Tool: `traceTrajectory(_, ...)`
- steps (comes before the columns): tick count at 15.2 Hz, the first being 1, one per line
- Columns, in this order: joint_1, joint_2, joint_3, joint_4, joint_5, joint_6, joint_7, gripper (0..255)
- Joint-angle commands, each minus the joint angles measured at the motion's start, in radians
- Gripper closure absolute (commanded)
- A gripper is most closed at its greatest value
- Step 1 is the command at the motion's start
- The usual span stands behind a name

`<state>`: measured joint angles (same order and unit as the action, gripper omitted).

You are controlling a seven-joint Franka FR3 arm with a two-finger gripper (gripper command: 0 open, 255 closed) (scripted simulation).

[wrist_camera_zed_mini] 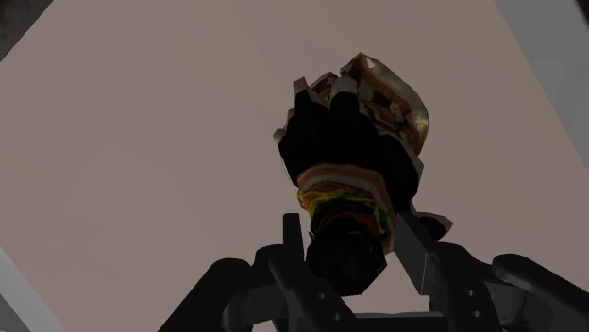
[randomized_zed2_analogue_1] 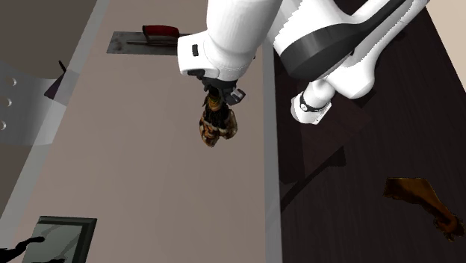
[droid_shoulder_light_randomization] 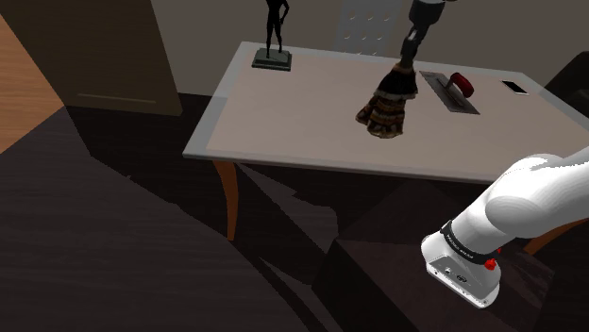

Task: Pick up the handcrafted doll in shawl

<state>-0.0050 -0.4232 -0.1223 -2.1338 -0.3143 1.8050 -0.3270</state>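
One doll, dark shawl over a brown patterned skirt, hanging tilted from the gripper over the middle stretch of the table, somewhat nearer the edge on the stand's side than the far edge. Clamped at the head end: in the wrist view, one black finger on each side of the dark top, pressing on it, with the yellow-green band and the flared skirt pointing away toward the tabletop. Hem low, close over the surface in the shoulder view; cannot tell whether touching or just clear. Judged as the lift stage of the pick: grasp made, raise barely begun or about to begin.

To do it well: hold the clamp firm, then raise straight up, slowly, away from the tabletop. Narrow grip on a small rounded top with a wide skirt below, so expect some swing. Avoid sideways jerks and any wrist twist until well clear. Watch for the head slipping out between the pads, probably the likeliest failure.

No need for a sideways path. Red-handled tool on its grey plate just beside the doll toward the shoulder view's right, small black flat thing beyond it near that end, dark figurine on a square base well apart at the far-left corner. All three likely cleared by a plain vertical rise.
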Motion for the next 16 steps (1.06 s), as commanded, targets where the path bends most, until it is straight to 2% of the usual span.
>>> traceTrajectory(1,0.0,0.001,0.001,0.021,0.002,-0.019,-0.005,255)
traceTrajectory(14,0.003,0.037,0.011,0.227,0.016,-0.184,-0.046,255)
traceTrajectory(16,0.003,0.038,0.012,0.229,0.016,-0.186,-0.047,255)
